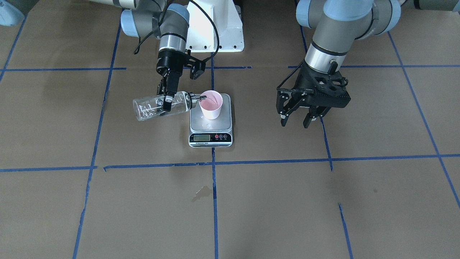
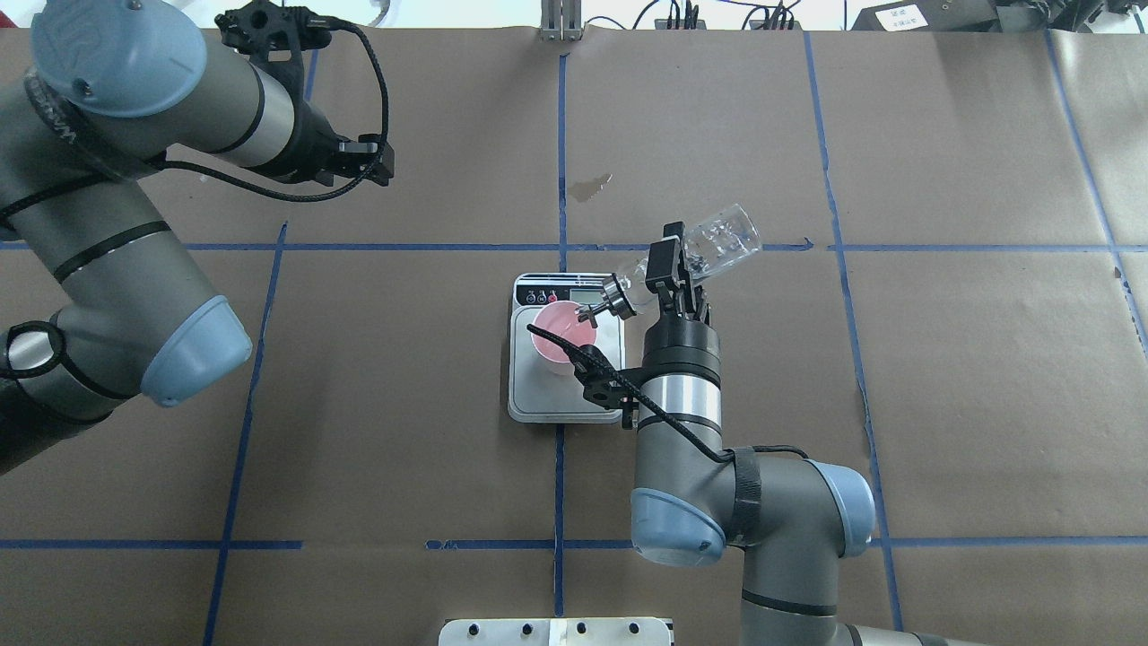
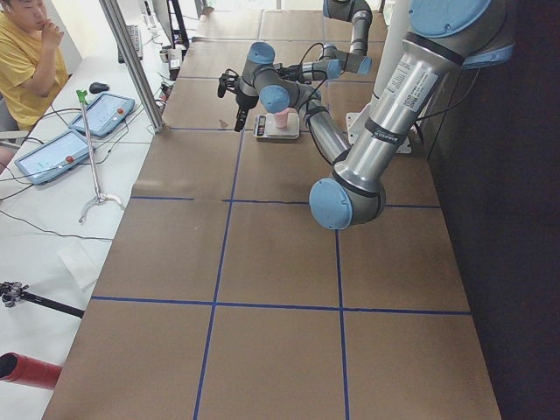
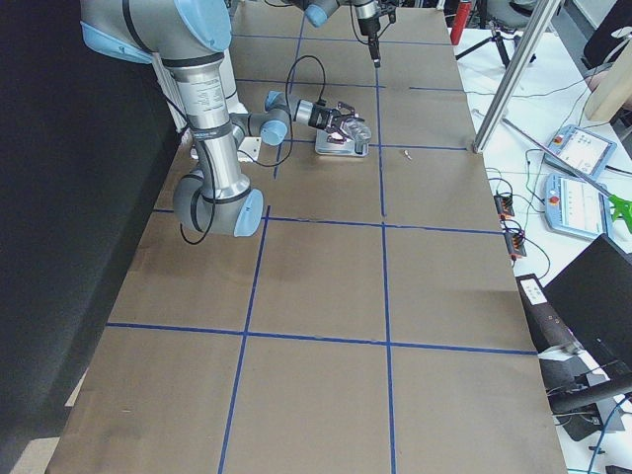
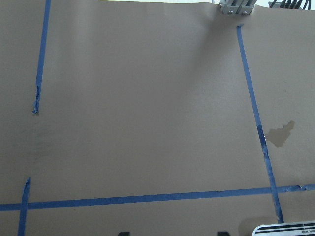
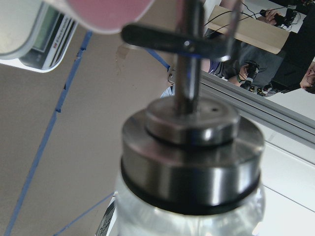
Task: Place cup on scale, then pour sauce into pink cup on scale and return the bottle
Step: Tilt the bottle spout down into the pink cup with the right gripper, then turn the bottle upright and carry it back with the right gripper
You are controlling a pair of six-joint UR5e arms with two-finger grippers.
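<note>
The right tool (image 1: 168, 103) is closed on the bottle (image 1: 149, 109), its fingers clamped across the glass body about midway along. The bottle is tipped close to level, base out to the robot's right and silver cap (image 6: 189, 162) pointing at the scale (image 1: 210, 124). Its spout (image 1: 202, 97) reaches over the rim of the cup (image 1: 211, 104). The sauce (image 1: 181, 104) shows as clear liquid inside the glass, with bubbles or drops on the wall toward the base. Whether any is leaving the spout cannot be told.

The cup stands upright on the scale's steel platform, around its middle, pink inside showing from above. The scale sits on the worktop (image 1: 323, 201) on a blue tape line (image 1: 214, 201), its display strip facing away from the robot. The digits are too small to read.

The left tool (image 1: 296, 121) hovers above the worktop well off to the robot's left of the scale – fingers spread wide, pointing down, holding nothing.

The right wrist view is filled by the cap and spout, with the blurred cup and the scale's display behind them. The left wrist view looks down on brown paper and tape, with a corner of the scale at its lower edge and a dark stain (image 5: 282, 133) beside a tape line – beyond the scale from the robot.
</note>
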